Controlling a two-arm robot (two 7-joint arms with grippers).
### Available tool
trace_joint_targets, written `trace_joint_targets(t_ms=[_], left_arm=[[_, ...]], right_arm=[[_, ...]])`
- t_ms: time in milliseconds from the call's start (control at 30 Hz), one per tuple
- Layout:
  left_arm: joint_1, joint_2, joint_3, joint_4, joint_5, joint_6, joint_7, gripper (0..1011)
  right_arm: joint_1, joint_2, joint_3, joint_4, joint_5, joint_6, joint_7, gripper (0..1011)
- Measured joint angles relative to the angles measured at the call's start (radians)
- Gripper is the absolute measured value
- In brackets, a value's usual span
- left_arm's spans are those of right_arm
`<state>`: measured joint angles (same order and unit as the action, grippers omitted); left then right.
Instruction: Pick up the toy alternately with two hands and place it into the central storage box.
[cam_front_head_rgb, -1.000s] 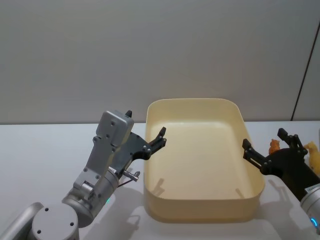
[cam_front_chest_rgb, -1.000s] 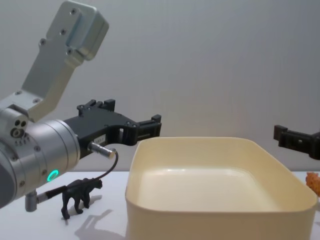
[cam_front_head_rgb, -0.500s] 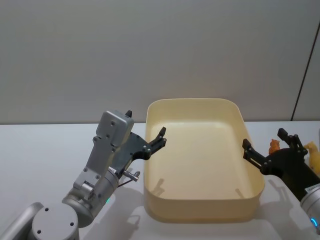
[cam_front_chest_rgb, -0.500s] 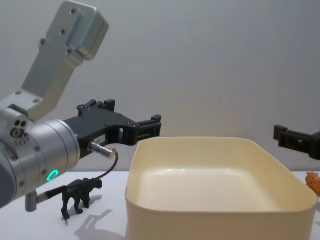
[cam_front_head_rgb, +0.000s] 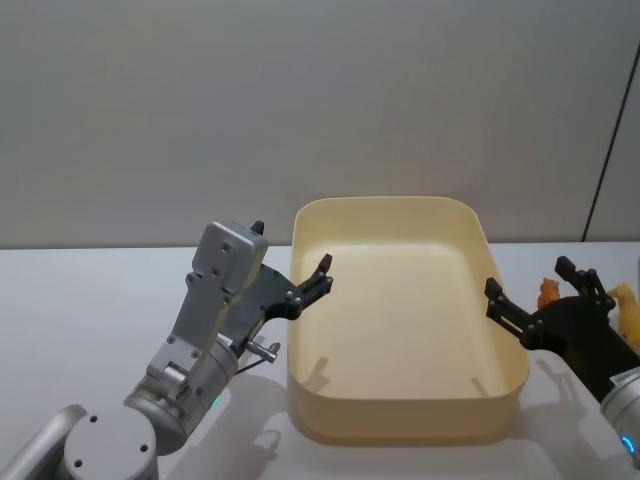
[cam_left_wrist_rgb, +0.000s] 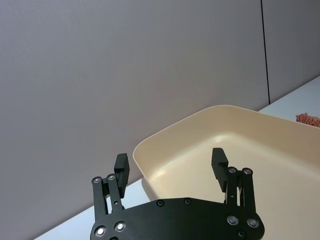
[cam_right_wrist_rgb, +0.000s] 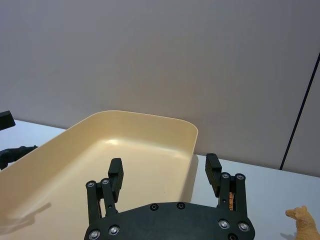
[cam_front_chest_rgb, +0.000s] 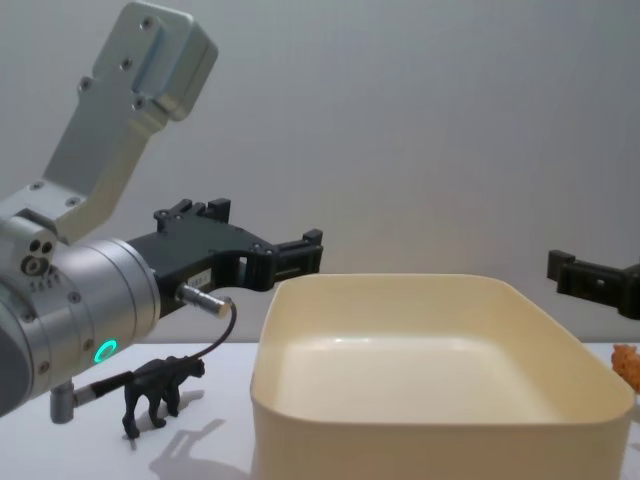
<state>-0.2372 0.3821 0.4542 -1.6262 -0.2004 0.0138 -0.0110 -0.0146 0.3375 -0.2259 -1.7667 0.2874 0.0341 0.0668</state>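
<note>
Toy: a black animal figure (cam_front_chest_rgb: 160, 390) stands on the white table (cam_front_head_rgb: 80, 300), left of the box and below the left wrist.
Nearest, the 2 arms reach in: the left gripper (cam_left_wrist_rgb: 170, 160) and right gripper (cam_right_wrist_rgb: 164, 165) hang wide open, holding nothing, by the left and right rims of the cream box (cam_front_head_rgb: 400, 425). An orange toy (cam_front_head_rgb: 547, 293) stands just beyond the right gripper.

Soft light casts faint shadows on the table (cam_front_head_rgb: 60, 300) and central storage box (cam_front_head_rgb: 400, 325).
</note>
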Motion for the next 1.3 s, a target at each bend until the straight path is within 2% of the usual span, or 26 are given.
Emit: trace_joint_targets(t_ms=[700,900,1167,1300], left_arm=[[0.000,0.000,0.000,0.000,0.000,0.000,0.000,1001],[0.000,0.000,0.000,0.000,0.000,0.000,0.000,1001],[0.000,0.000,0.000,0.000,0.000,0.000,0.000,1002],[0.000,0.000,0.000,0.000,0.000,0.000,0.000,1001]], right_arm=[[-0.005,0.006,0.005,0.000,0.004,0.000,-0.002,1001],[-0.029,0.035,0.028,-0.013,0.031,-0.002,-0.015,1001],[-0.083,0.094,0.076,-0.043,0.085,0.010,-0.042,1001],[-0.095,0.107,0.087,-0.049,0.097,0.020,-0.049,1001]])
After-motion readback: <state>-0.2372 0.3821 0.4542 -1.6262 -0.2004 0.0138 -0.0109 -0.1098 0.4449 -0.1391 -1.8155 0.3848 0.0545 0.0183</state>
